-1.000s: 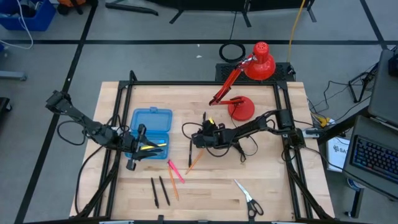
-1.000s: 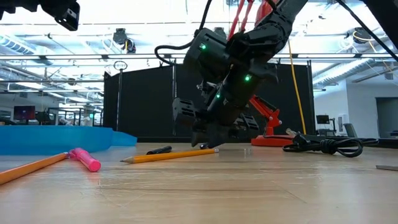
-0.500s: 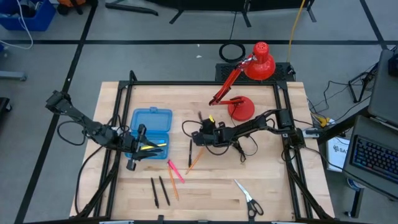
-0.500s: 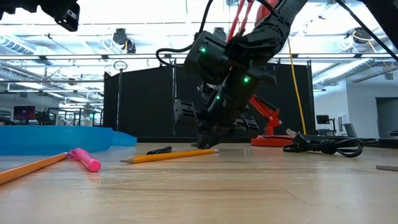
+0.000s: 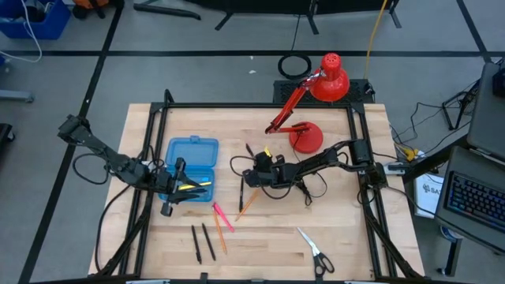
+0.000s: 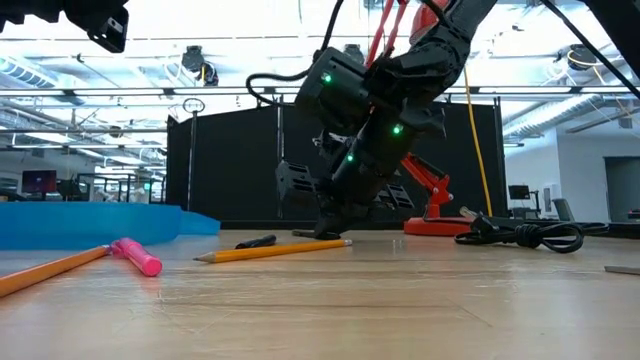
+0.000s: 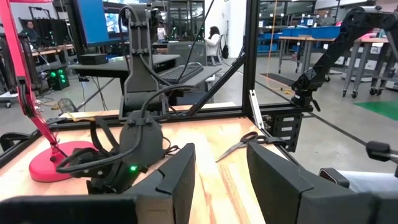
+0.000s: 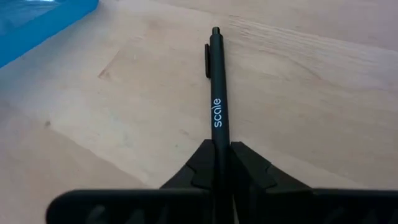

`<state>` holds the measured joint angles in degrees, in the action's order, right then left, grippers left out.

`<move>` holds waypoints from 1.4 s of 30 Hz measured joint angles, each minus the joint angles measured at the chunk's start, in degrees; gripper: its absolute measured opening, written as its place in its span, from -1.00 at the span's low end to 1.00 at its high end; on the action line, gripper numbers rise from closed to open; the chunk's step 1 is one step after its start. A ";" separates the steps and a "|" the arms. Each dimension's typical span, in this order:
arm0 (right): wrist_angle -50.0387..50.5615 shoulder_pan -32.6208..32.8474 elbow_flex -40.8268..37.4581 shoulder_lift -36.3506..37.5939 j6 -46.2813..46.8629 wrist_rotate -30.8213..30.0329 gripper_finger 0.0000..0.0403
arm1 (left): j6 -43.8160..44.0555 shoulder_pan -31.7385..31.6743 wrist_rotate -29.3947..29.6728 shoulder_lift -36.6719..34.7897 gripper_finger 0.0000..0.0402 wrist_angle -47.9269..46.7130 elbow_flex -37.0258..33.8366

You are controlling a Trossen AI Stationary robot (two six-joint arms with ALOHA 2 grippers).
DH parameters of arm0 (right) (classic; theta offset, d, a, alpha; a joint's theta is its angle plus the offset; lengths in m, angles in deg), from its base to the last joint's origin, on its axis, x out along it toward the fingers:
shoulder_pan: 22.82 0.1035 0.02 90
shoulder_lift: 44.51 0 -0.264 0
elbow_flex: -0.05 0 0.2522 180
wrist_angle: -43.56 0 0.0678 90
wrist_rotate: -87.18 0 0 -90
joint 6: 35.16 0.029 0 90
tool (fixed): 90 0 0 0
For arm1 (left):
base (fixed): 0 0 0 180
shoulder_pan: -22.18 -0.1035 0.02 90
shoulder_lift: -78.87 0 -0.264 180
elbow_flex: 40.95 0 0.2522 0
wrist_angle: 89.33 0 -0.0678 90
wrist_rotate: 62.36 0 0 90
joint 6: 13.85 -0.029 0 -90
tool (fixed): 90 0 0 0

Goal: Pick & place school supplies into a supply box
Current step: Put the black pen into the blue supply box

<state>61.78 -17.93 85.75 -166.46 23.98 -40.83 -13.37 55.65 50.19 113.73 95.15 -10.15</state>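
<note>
My right gripper (image 5: 255,164) is shut on a black pen (image 8: 216,93) printed "scale", near the middle of the table. The pen's free end (image 5: 248,148) points toward the far left. In the low view this gripper (image 6: 330,228) reaches down to the wood. My left gripper (image 5: 188,188) hovers open and level over the near right corner of the blue supply box (image 5: 192,156), nothing between its fingers (image 7: 177,180). Loose on the wood lie a black pen (image 5: 241,192), two orange pencils (image 5: 248,203), a pink marker (image 5: 222,216), two black pens (image 5: 202,242) and scissors (image 5: 316,251). My right gripper pinches the black pen's near end (image 8: 217,147) between its two fingertips. The fingers slant down from the table's right and lie in line with the pen, which runs straight out ahead of them. The pen lies low, on or just over the wood, clip end (image 8: 208,62) farthest away.
A red desk lamp (image 5: 308,136) stands at the far right, its black cable (image 6: 520,236) coiled on the table in front of my right arm. A pencil (image 6: 272,251) and the pink marker (image 6: 138,256) lie near the front. Bare wood spreads along the near edge.
My right gripper has shut on the black pen without leaving its place. The pen's free end has swung a little toward the table's left edge, so the pen now slants toward the far left instead of pointing at the far edge.
</note>
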 joint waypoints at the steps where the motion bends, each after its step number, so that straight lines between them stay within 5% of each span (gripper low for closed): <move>1: -0.61 0.32 -0.02 0.32 -0.70 0.11 -0.91 | 0.04 -0.02 0.00 0.00 -0.27 -0.08 0.00; 21: -12.38 5.87 -0.07 1.45 -8.15 -2.48 -0.91 | 0.02 -0.02 0.02 -0.01 -0.27 -0.29 0.00; 42: -26.97 16.44 0.07 4.44 -25.21 -16.05 -0.92 | 2.69 0.00 0.01 -0.02 -0.27 1.72 0.00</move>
<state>34.81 -1.49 85.81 -162.02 -1.23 -56.88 -10.69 55.65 50.20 113.72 96.87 -10.15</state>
